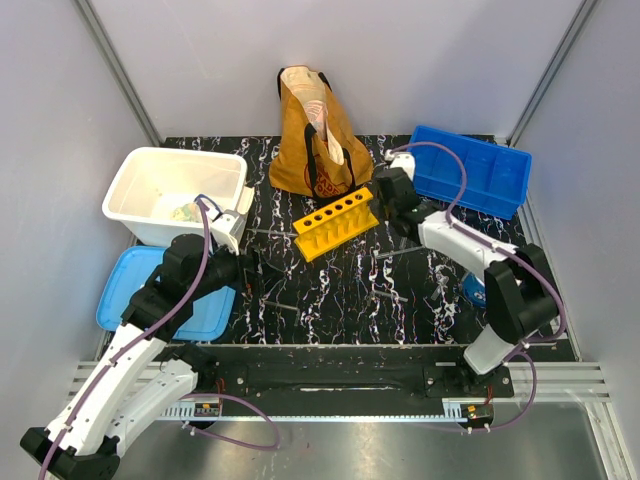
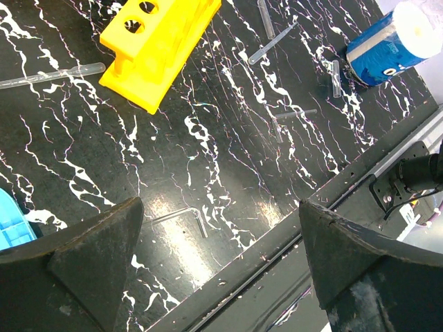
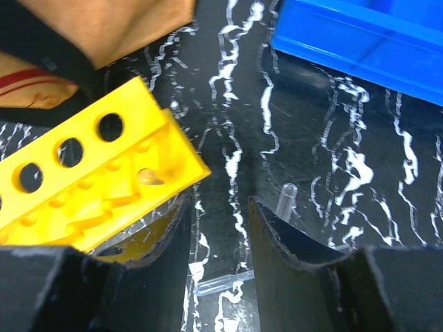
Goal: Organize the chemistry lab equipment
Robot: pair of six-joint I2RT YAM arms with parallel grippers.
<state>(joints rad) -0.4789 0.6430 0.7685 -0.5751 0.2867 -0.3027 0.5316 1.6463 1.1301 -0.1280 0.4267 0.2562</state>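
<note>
Black, white-veined bench top inside plain grey walls. Noted yellow six-hole rack near centre, holes up, set diagonally, just in front of mustard tote bag. Found right gripper low at rack's right end, fingers parted, nothing clamped. Saw bare marble through the gap, one clear tube lying flat across beneath it, another just beyond right finger. Contact between left finger and rack: cannot tell. Found left gripper spread wide and empty above open marble, near front edge. Logged loose pieces flat on surface: clear pipette just beside rack, thin clear tubes apart from it toward the right. Recorded blue bin back right, white tub back left.
</note>
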